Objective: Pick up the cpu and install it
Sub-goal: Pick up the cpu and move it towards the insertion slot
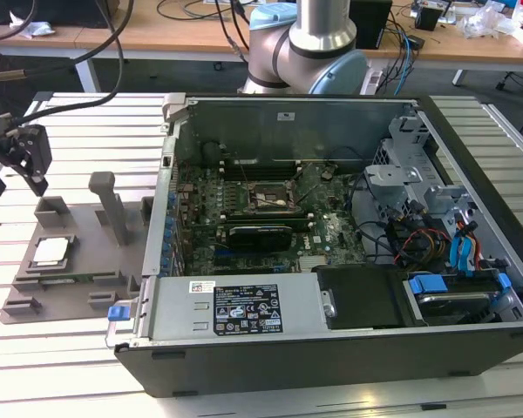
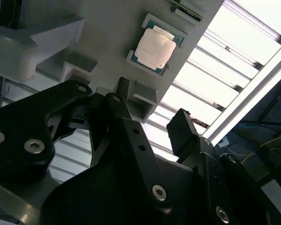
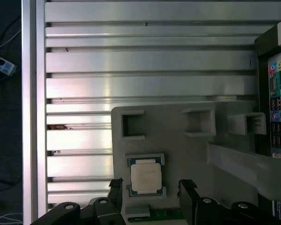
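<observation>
Cpu [image 1: 50,252] is lying in grey tray [image 1: 87,254] nr tabletop [image 1: 52,370] edge at exterior view's left, gripper [image 3: 151,187] hovering over it, jaws part open, gripping nothing.

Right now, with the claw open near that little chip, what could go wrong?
1. The cpu lies flat in a tray recess; the open claw may catch the recess edges or grip it tilted.
2. Upright posts on the tray stand between the cpu and the case; the arm might clip them.
3. The socket sits low inside the case, walls around; slight misalignment could damage it.
</observation>
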Motion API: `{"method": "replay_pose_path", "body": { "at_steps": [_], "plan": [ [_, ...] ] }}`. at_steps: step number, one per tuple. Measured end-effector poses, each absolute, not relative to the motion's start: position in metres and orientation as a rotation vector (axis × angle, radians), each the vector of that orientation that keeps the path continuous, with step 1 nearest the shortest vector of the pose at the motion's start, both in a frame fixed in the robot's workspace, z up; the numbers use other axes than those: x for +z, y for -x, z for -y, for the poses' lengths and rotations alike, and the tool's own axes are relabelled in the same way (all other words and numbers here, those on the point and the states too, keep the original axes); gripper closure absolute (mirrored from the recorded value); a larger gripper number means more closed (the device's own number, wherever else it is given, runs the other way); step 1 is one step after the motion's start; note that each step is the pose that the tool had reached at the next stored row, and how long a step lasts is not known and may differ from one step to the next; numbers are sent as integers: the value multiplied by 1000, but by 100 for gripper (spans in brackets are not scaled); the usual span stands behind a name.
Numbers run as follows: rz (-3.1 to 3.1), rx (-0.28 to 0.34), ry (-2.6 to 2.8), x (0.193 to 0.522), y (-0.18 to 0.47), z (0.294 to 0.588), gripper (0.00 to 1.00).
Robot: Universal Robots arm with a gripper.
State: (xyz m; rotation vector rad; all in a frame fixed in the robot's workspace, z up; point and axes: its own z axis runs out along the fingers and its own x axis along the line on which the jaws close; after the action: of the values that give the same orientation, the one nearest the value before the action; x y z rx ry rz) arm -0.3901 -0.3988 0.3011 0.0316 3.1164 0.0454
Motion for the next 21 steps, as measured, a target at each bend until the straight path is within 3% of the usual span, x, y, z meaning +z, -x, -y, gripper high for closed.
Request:
{"method": "replay_pose_path", "body": {
  "at_steps": [4,21],
  "plan": [
    [-3117,17,40,298,390,399,40],
    [-3117,17,47,286,390,399,40]
  ]
}}
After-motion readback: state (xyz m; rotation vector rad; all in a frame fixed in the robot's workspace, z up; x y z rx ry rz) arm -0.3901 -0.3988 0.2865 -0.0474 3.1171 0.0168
